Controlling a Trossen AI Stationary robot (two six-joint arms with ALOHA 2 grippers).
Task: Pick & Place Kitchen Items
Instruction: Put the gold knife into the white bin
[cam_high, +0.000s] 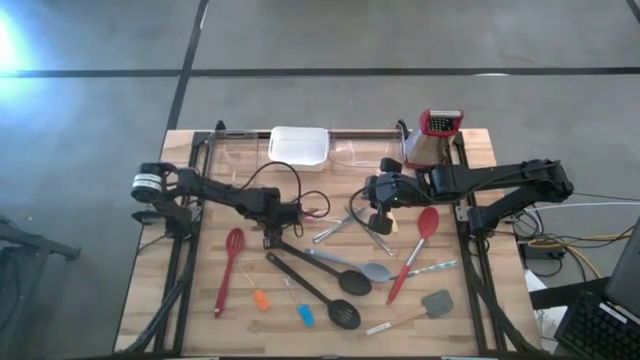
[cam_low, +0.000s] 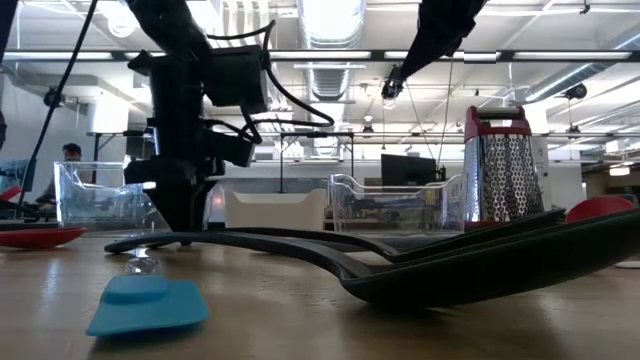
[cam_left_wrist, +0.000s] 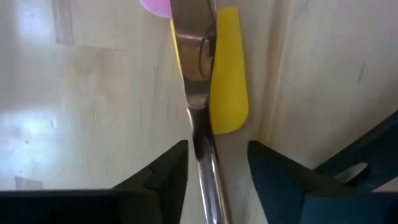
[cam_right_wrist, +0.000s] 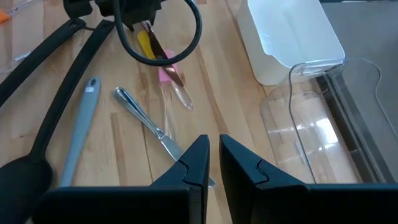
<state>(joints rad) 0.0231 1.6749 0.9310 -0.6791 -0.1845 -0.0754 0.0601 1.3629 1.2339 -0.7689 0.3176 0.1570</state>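
Observation:
My left gripper (cam_high: 275, 236) points down at the table's middle and stands open. A thin metal utensil's shaft (cam_left_wrist: 200, 124) runs between its fingers, with a gap on each side. A yellow piece (cam_left_wrist: 227, 81) lies against that shaft, and a pink piece (cam_right_wrist: 168, 73) lies just beyond. My right gripper (cam_high: 378, 214) hovers high over the table, right of centre. It is shut, with nothing between its fingers (cam_right_wrist: 200, 163). Under it lies a metal knife (cam_right_wrist: 149, 121). Red spoons (cam_high: 232, 265), black spoons (cam_high: 312, 282) and a grey spoon (cam_high: 352, 266) lie flat on the wood.
A white tray (cam_high: 298, 145) sits at the far edge between two clear bins (cam_high: 236, 152) (cam_high: 362, 152). The red-topped grater (cam_high: 437, 135) stands at the far right. Orange (cam_high: 260, 298) and blue (cam_high: 305, 316) pieces and a grey spatula (cam_high: 435, 301) lie nearer the front.

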